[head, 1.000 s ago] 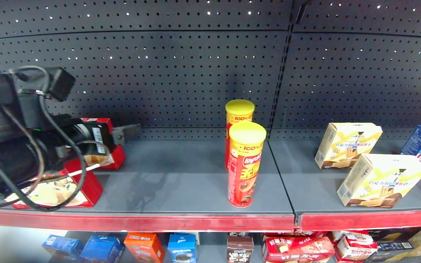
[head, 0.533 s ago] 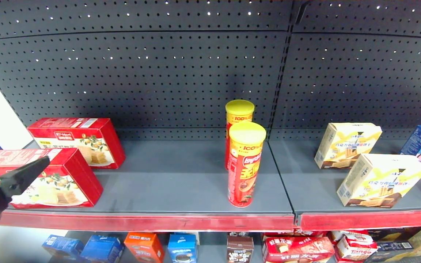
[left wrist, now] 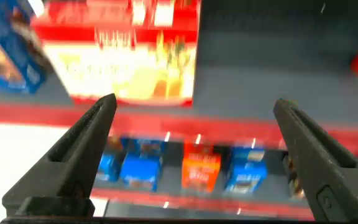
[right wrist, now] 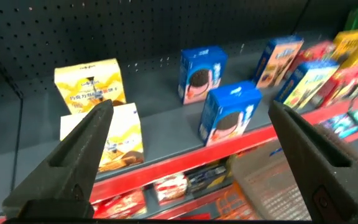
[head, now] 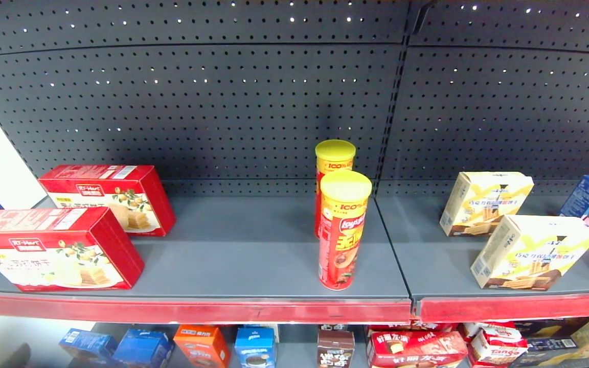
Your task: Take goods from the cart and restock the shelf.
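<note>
From where I stand, the shelf (head: pixel 243 255) is stocked in neat files running front to back, each kind facing the aisle so a shopper can read it. One red box (head: pixel 54 250) sits at the lip on the left with a second red box (head: pixel 108 197) behind it, and a chip can (head: pixel 343 230) stands upright just ahead of its twin (head: pixel 334 153). Two pale wafer boxes (head: pixel 532 253) sit farther right, turned at a slight angle. The left gripper (left wrist: pixel 194 102) hangs in front of the shelf's red edge (head: pixel 197 310), facing the front red box. Its fingers are spread wide with nothing between them, which suits goods as broad as those boxes. The right gripper (right wrist: pixel 191 106) is likewise wide apart and empty, out by the blue cookie boxes (right wrist: pixel 230 114) at the far right of the same level. Below it there is a grey mesh (right wrist: pixel 260 180) that I take to be the cart, though I can't be sure. With neither hand carrying anything, I'd judge that the red boxes already have their place and that the next item has yet to be fetched. The bare stretch between the red boxes and the cans looks like the obvious gap to fill.
</note>
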Robot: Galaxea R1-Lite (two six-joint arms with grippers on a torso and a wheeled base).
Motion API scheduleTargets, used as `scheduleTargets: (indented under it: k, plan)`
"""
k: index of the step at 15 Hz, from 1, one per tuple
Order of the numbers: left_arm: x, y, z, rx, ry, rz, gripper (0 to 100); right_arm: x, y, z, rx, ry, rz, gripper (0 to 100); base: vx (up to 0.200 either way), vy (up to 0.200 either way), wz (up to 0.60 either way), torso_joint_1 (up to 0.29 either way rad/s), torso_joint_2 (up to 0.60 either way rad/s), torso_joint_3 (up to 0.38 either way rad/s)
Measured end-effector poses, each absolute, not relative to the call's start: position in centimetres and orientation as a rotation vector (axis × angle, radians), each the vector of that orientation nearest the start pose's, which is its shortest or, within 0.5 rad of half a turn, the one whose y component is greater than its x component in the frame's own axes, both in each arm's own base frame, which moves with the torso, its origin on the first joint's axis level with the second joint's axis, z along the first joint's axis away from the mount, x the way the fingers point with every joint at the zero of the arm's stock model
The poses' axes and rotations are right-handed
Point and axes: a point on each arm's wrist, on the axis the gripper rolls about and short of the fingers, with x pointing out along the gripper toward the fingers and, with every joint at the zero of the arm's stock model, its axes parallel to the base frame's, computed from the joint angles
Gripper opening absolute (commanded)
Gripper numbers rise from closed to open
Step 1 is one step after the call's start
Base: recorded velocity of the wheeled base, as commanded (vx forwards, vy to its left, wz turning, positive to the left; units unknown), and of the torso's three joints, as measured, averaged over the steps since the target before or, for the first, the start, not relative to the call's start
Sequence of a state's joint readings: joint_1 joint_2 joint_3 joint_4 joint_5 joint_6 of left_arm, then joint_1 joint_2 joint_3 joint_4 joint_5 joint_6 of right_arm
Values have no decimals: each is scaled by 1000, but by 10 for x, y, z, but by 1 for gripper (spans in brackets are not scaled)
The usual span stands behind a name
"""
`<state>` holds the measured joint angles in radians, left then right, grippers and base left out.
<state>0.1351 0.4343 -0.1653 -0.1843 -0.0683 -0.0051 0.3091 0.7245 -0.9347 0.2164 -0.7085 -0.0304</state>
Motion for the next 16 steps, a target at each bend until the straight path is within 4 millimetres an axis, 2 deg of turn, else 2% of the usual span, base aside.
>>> scheduleTargets:
  k: [2, 9, 11, 16]
  plan:
    - [6, -2, 131, 7, 73, 3, 100, 30, -6, 312, -38, 5, -396, 100, 0, 0, 0, 0, 0, 0]
    - [-8, -5, 125, 35, -26, -165, 100, 36, -4, 315, -77, 10, -390, 100, 0, 0, 0, 0, 0, 0]
    - [-11, -5, 118, 39, -36, -173, 100, 37, -3, 316, -81, 12, -398, 100, 0, 0, 0, 0, 0, 0]
    - [-20, -3, 86, 88, -22, -117, 100, 35, -4, 322, -117, -1, -410, 100, 0, 0, 0, 0, 0, 0]
